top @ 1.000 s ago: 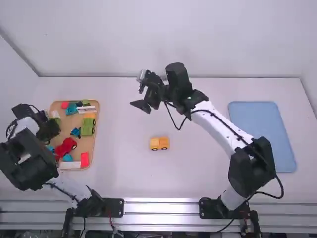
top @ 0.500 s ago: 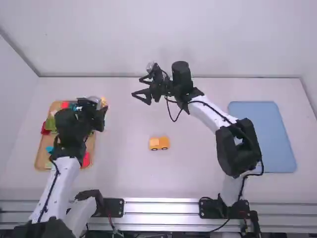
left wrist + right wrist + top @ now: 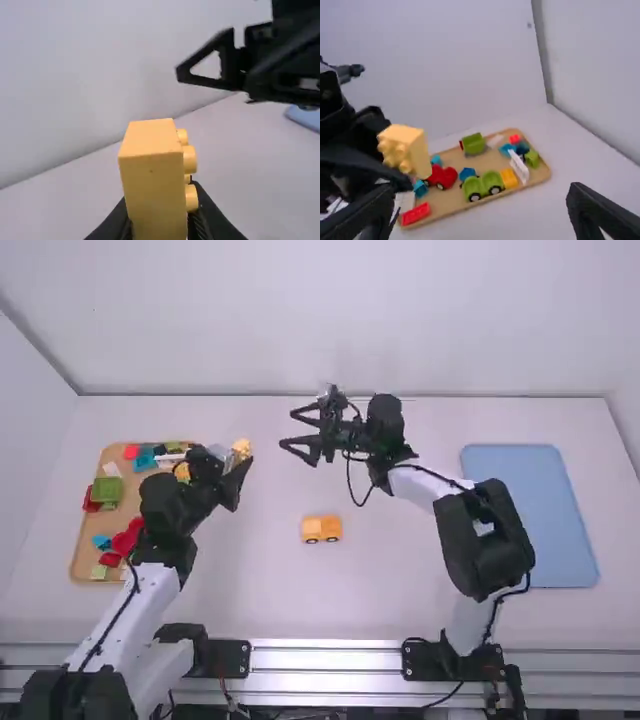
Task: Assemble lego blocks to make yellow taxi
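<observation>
Between the tray and the middle of the table, my left gripper [image 3: 236, 466] is shut on a yellow block [image 3: 242, 448]. In the left wrist view the yellow block [image 3: 152, 180] stands between the fingers of my left gripper [image 3: 160, 225], its studs facing sideways. My right gripper [image 3: 300, 430] is open, a short way right of the block, pointing toward it. In the right wrist view my right gripper [image 3: 482, 212] has its fingers wide apart with nothing between them, and the yellow block [image 3: 406, 149] is farther off. A yellow car piece with wheels [image 3: 321, 529] sits mid-table.
A wooden tray [image 3: 80, 558] at the left holds several red, green, blue, white and yellow pieces. A blue mat [image 3: 530, 510] lies at the right. The wall [image 3: 350, 320] rises behind the table's back edge.
My left gripper has swung from over the tray to the right, bringing the yellow block out. My right gripper has shifted slightly right and its fingers have closed very slightly, staying open. The car piece has not moved.
</observation>
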Controlling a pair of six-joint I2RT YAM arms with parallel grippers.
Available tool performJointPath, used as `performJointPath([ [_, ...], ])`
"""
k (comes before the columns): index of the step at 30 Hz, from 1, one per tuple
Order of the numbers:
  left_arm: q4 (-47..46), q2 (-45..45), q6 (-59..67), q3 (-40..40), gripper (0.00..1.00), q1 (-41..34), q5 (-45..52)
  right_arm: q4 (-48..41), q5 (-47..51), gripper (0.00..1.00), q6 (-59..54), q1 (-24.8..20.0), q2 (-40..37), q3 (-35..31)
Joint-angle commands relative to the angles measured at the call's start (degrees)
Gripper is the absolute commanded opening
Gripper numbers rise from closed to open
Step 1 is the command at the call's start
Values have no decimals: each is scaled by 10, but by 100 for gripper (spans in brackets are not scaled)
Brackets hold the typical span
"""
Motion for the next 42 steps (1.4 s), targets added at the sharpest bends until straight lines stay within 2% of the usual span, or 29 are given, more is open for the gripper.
performJointPath([
  [1, 17, 22, -22, 0, 20, -5, 38, 31, 68, 96, 23, 26, -35, -50],
  [5, 49, 49, -27, 0, 21, -29, 17, 60, 83, 95, 56, 43, -37, -66],
  [13, 53, 64, -9, 0, 21, -96, -70, 34, 76, 89, 61, 46, -36, -48],
  [28, 49, 64, -23, 0, 21, -99, -90, 42, 83, 87, 54, 75, -36, -48],
  [37, 54, 73, -23, 0, 21, -101, -93, 45, 92, 77, 53, 85, -36, -48],
  [42, 55, 81, -23, 0, 20, -102, -87, 42, 98, 79, 53, 84, -36, -48],
])
